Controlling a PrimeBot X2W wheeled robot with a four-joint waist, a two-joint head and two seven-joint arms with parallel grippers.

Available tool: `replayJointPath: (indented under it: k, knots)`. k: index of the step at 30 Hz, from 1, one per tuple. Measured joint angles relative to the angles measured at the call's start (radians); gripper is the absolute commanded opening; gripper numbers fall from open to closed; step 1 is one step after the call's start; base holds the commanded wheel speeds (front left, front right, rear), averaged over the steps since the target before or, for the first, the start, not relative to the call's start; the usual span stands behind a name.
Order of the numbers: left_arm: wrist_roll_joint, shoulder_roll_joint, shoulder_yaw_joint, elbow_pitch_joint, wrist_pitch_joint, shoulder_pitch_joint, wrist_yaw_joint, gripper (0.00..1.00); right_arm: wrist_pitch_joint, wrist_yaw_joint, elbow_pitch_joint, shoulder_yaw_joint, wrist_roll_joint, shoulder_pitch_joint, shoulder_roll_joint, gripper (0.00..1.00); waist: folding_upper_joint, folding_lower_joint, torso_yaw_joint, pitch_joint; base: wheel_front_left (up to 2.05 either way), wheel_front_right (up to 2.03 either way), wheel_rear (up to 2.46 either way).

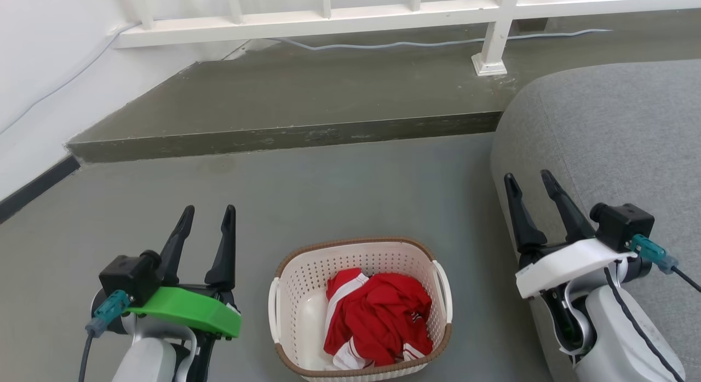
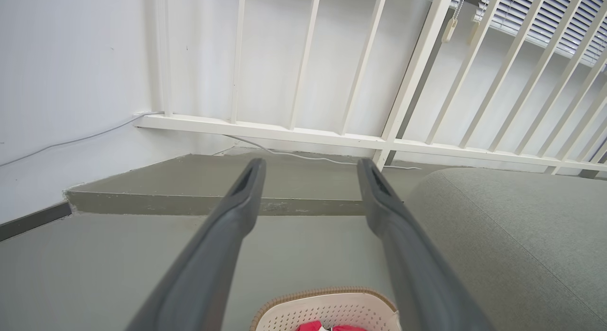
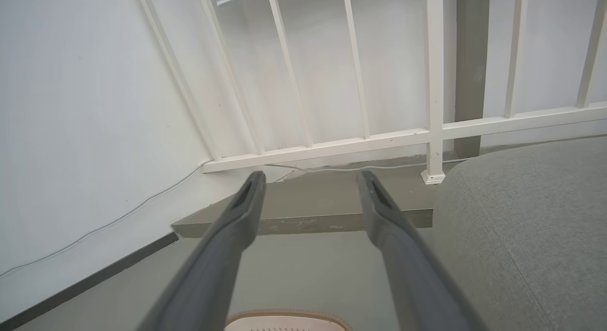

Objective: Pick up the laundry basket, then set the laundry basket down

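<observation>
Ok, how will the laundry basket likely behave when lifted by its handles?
Probably light: the laundry basket has thin perforated plastic walls and holds one crumpled red garment. Those walls may flex if squeezed. The garment lies toward the right handle, so a lift might tilt slightly that way.

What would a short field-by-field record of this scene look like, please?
basket: laundry basket on the floor, between the two arms, not held
contents: red and white garment
left: left gripper open, fingers apart, holding nothing
right: right gripper open, holding nothing, by the grey sofa
background: raised step, white railing
</observation>
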Motion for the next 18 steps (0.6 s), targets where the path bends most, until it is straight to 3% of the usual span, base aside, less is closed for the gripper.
replayJointPath:
  k: [3,4,18]
  knots:
    - [0.000,-0.002,0.001,-0.002,0.000,0.007,0.000,1.00,0.000,0.000,-0.001,-0.005,-0.002,0.010,0.002,1.00,0.0000,0.0000,-0.002,-0.001,0.00,0.00,0.00]
    - [-0.001,-0.003,-0.001,-0.001,0.000,0.010,-0.001,0.00,0.000,0.000,-0.001,-0.006,-0.002,0.010,0.003,0.00,0.0000,0.0000,-0.003,-0.001,0.00,0.00,0.00]
    - [-0.087,-0.018,0.007,0.049,0.024,0.051,-0.001,0.00,0.029,0.000,0.046,-0.035,0.082,0.062,0.022,0.00,0.0000,0.0000,-0.002,-0.003,0.00,0.00,0.00]
